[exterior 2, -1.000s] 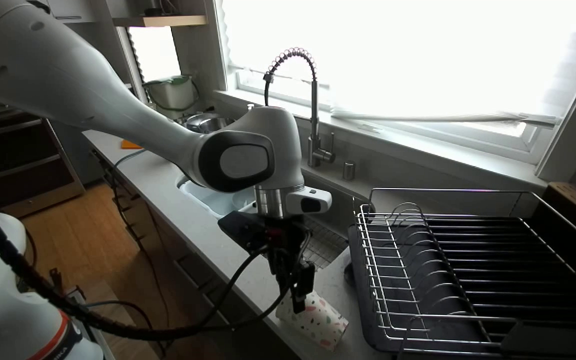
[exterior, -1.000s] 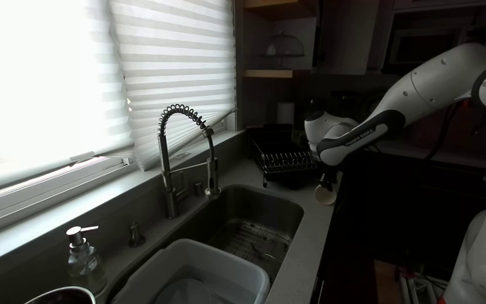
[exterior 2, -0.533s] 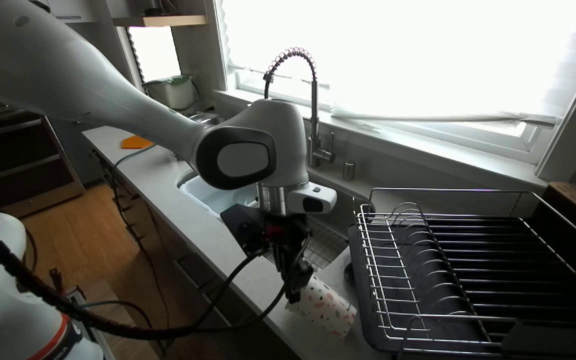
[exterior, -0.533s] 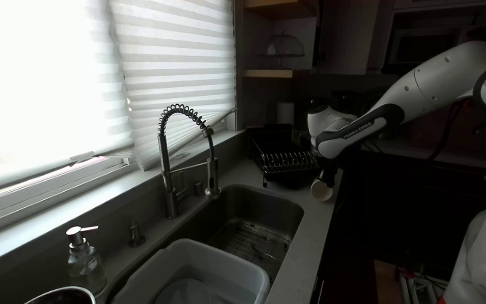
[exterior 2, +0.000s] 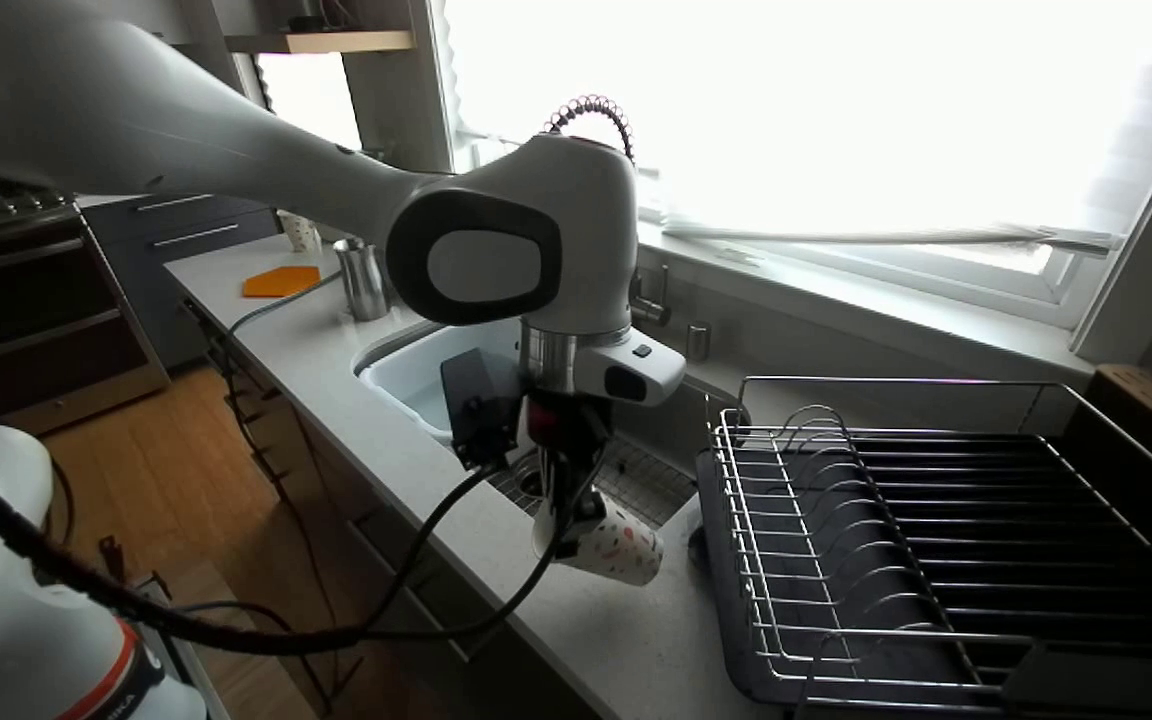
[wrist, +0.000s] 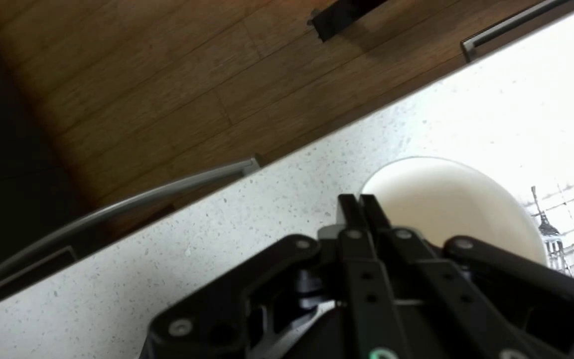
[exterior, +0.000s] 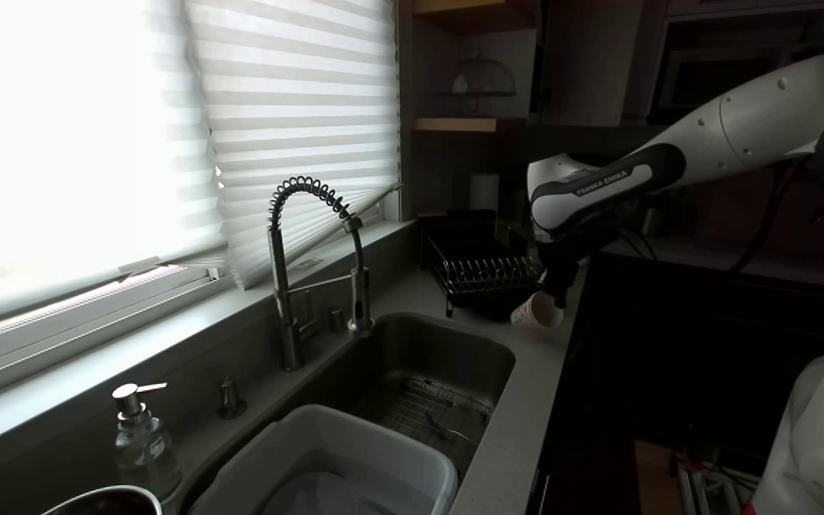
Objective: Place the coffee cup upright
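The coffee cup [exterior 2: 621, 545] is white with coloured specks and a cream inside. It is tilted well over on its side, held above the counter between the sink and the dish rack. Its base points toward the rack. The cup also shows in an exterior view [exterior: 528, 313], with its mouth toward the right. My gripper [wrist: 359, 199] is shut on the cup's rim, one finger inside and one outside. In an exterior view the gripper [exterior 2: 581, 528] is at the mouth end. In the wrist view I look into the cup [wrist: 456, 209]; its base is hidden.
The black wire dish rack [exterior 2: 766, 650] stands close beside the cup. The sink [exterior: 448, 340] holds a large white tub [exterior: 390, 436]. A tall spring faucet [exterior: 360, 300] rises behind it. A metal cup [exterior 2: 364, 282] and an orange mat [exterior 2: 281, 281] are farther along the counter.
My gripper has risen a little and shut on the cup's rim. The cup has turned, so its speckled side now shows in both exterior views.
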Tool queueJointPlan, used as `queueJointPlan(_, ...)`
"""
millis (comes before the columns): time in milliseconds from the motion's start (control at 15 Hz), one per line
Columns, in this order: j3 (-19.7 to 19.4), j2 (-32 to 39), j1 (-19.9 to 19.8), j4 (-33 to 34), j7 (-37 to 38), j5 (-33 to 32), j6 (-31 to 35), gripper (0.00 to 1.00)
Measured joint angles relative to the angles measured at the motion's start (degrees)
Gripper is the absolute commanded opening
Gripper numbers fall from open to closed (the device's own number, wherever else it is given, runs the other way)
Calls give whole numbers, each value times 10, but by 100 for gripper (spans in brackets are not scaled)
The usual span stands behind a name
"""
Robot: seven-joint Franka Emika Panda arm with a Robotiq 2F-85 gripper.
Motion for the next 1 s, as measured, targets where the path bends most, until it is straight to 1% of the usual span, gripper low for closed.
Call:
queueJointPlan(333,-24,5,-13,51,10,79,-105,1)
queueJointPlan(600,-57,30,-36,89,11,141,-174,1)
queueJointPlan(800,-82,64,-58,112,11,192,-207,1)
queueJointPlan(1000,-98,102,-81,132,18,255,-218,1)
